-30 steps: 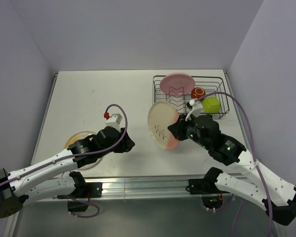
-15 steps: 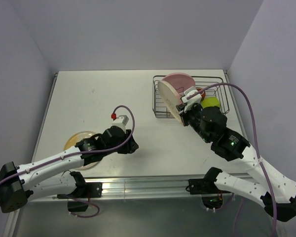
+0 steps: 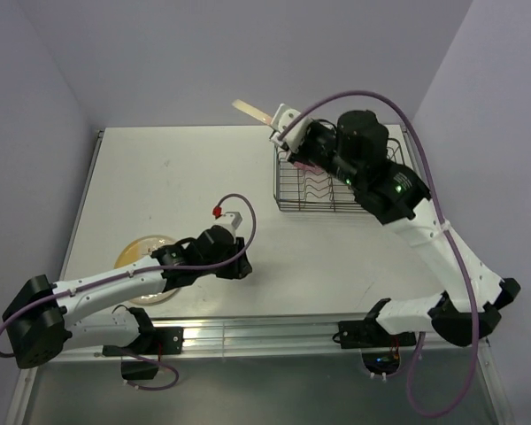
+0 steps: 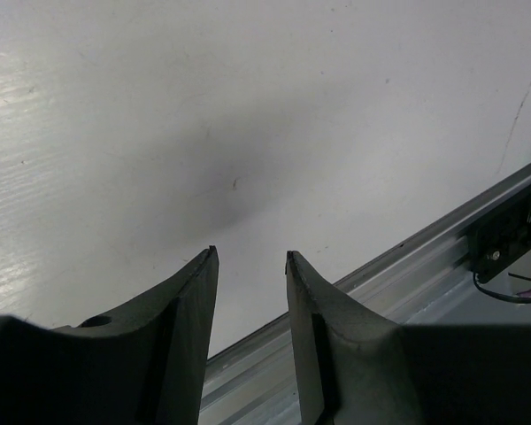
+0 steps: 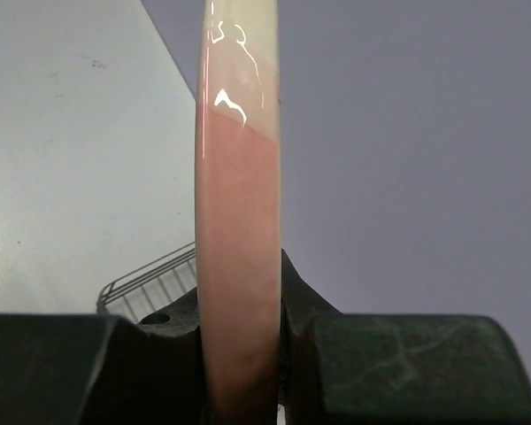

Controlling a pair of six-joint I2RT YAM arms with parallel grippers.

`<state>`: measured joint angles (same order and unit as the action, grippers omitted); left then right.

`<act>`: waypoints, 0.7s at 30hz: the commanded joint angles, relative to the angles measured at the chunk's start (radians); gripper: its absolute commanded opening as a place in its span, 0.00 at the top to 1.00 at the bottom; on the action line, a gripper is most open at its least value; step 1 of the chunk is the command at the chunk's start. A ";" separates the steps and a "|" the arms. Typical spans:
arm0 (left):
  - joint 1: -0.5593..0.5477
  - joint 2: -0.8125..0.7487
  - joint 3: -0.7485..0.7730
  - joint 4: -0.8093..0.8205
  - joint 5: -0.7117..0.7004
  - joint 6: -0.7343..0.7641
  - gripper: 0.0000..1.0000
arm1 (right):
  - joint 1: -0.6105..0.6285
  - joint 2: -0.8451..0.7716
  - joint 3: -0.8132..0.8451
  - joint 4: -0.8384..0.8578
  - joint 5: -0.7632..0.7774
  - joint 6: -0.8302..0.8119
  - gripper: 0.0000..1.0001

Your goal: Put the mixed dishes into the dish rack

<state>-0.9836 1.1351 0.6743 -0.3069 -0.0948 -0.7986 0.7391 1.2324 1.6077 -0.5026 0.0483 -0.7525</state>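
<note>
R gripper (image 5: 239,350) clamps pink-and-cream plate (image 5: 239,204) edge-on, high near dish rack (image 3: 323,190).

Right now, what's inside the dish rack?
Front of the dish rack: only bare wavy dividers show. The right arm, holding the pink-and-cream plate aloft, covers the back part, so only part of a pink plate there can be seen.

The dish rack (image 3: 314,190) sits in the desk's (image 3: 177,168) far right corner. My right gripper (image 3: 281,128) holds a plate (image 3: 252,111) above the rack's far left corner. A second plate (image 3: 140,251) lies near the near left corner, partly under my left arm, with my left gripper (image 3: 239,266) to its right.
</note>
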 commanded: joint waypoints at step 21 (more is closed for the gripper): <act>0.370 -0.015 0.044 0.072 0.047 0.137 0.58 | -0.383 0.295 0.360 -0.426 -0.456 -0.441 1.00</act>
<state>-0.6418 1.1446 0.6792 -0.2539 -0.0494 -0.6907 0.4141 1.5204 1.9499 -1.0264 -0.3656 -1.1336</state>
